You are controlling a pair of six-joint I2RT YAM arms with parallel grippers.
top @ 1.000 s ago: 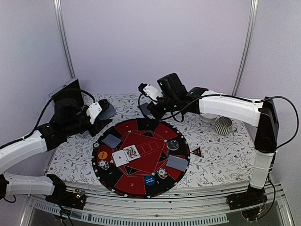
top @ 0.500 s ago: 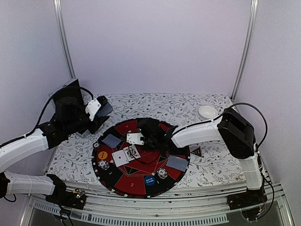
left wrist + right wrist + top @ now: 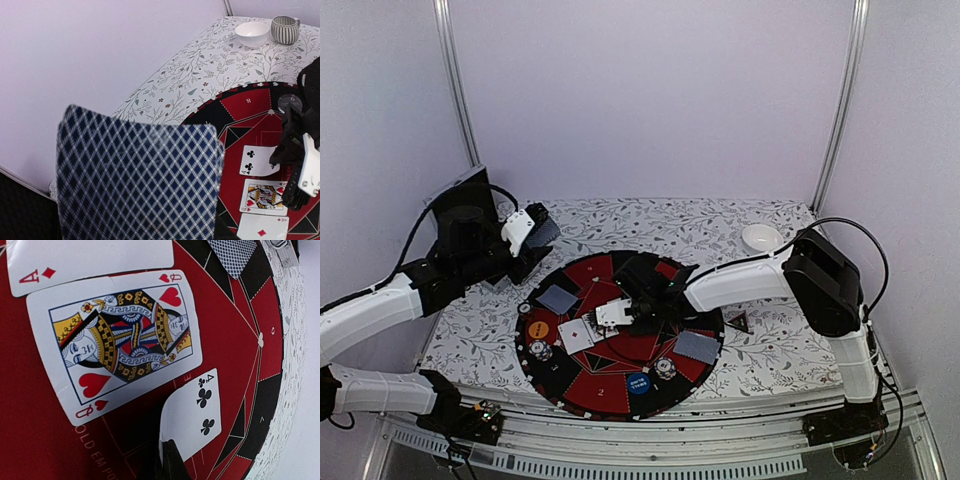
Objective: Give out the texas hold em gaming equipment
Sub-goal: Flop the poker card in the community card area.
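Meanwhile, the right gripper [image 3: 167,462] held the four of clubs [image 3: 192,412] over the red mat [image 3: 40,440].
Its fingers pinched one corner, just beside the queen of hearts [image 3: 120,340]; the left gripper [image 3: 535,240] clamped blue-backed cards [image 3: 137,180] off the mat.

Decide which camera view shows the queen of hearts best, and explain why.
The right wrist view. There the queen of hearts lies face up and fills much of the frame, with its letter, hearts and portrait all sharp. The left wrist view shows it small near the lower right edge. In the top view it is largely hidden and unreadable.
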